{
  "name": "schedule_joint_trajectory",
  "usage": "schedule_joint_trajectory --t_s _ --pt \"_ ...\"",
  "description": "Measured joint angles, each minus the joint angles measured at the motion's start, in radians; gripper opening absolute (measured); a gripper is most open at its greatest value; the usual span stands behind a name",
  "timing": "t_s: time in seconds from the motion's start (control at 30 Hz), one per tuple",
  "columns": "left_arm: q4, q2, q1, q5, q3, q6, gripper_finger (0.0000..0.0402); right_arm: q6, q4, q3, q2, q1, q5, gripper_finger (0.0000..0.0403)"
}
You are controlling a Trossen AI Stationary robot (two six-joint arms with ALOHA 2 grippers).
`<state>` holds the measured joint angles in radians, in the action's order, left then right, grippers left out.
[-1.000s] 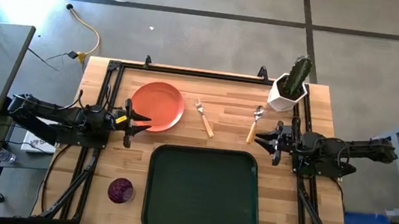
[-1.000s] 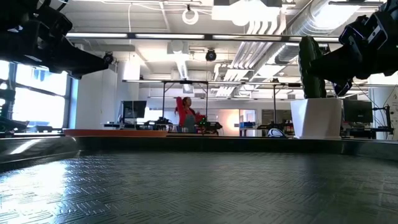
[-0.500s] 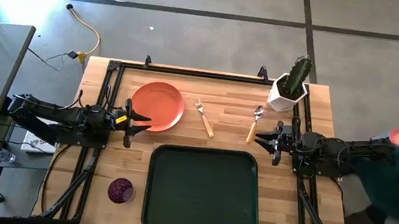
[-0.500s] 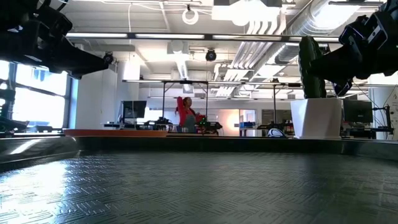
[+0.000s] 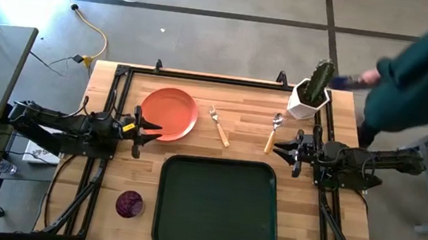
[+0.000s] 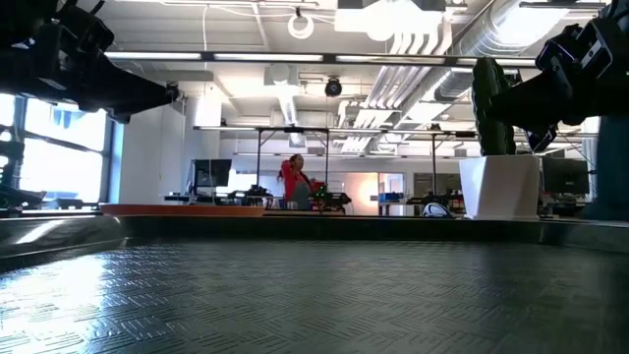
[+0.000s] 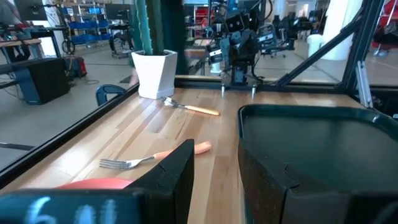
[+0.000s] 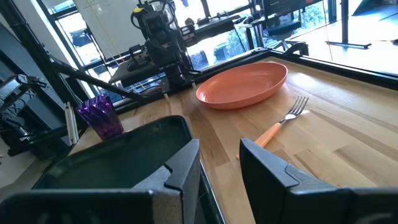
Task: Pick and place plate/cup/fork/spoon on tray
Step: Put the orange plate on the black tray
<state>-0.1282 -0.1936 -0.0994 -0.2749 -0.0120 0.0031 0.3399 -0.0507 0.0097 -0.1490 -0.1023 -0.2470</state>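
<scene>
The orange-red plate (image 5: 169, 113) lies flat on the table at the far left. The fork (image 5: 219, 126) and the spoon (image 5: 272, 132) lie flat to its right. The dark green tray (image 5: 217, 206) lies at the near middle. The purple cup (image 5: 129, 204) stands left of the tray. My left gripper (image 5: 152, 134) is open and empty beside the plate's near edge. My right gripper (image 5: 278, 150) is open and empty, just right of the spoon's handle end.
A white pot with a green cactus (image 5: 311, 96) stands at the far right corner. A person in a dark green top (image 5: 426, 67) leans in beyond the table's far right corner. Black frame rails run along both side edges.
Both arms have kept still. A person has come in from the right side and moved toward the table's far right corner, now reaching near the cactus pot.
</scene>
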Motion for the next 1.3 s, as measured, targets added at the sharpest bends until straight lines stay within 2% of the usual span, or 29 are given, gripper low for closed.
schedule_joint_trajectory --t_s 0.23,0.47,0.57,0.67,0.9,1.03,1.13,1.3 --pt "-0.048 0.0 0.0 0.0 0.0 -0.042 0.0115 0.0 0.0 0.0 0.0 0.0 0.0 0.0105" --pt "-0.226 0.0 0.001 -0.003 0.0 -0.081 0.0115 0.0 -0.001 0.0 0.0 0.0 0.0 0.0105" --pt "-0.319 0.0 0.001 -0.04 -0.001 -0.081 0.0115 0.014 -0.002 0.0 0.0 0.0 -0.003 0.0105" --pt "-0.407 0.0 0.001 -0.09 -0.001 -0.08 0.0115 0.06 -0.007 0.0 0.0 0.0 -0.042 0.0105" --pt "-0.573 0.0 0.001 -0.132 -0.001 -0.039 0.0115 0.101 -0.015 0.0 0.0 0.0 -0.13 0.0105" --pt "-0.611 0.0 0.001 -0.13 -0.001 -0.03 0.0115 0.119 -0.021 0.0 0.0 0.0 -0.142 0.0105" --pt "-0.656 0.001 0.002 -0.135 -0.004 0.034 0.0115 0.189 -0.021 0.0 0.0 0.0 -0.146 0.0105" --pt "-0.641 0.001 0.002 -0.167 -0.064 0.03 0.0115 0.263 -0.02 0.0 0.0 0.0 -0.173 0.0105"
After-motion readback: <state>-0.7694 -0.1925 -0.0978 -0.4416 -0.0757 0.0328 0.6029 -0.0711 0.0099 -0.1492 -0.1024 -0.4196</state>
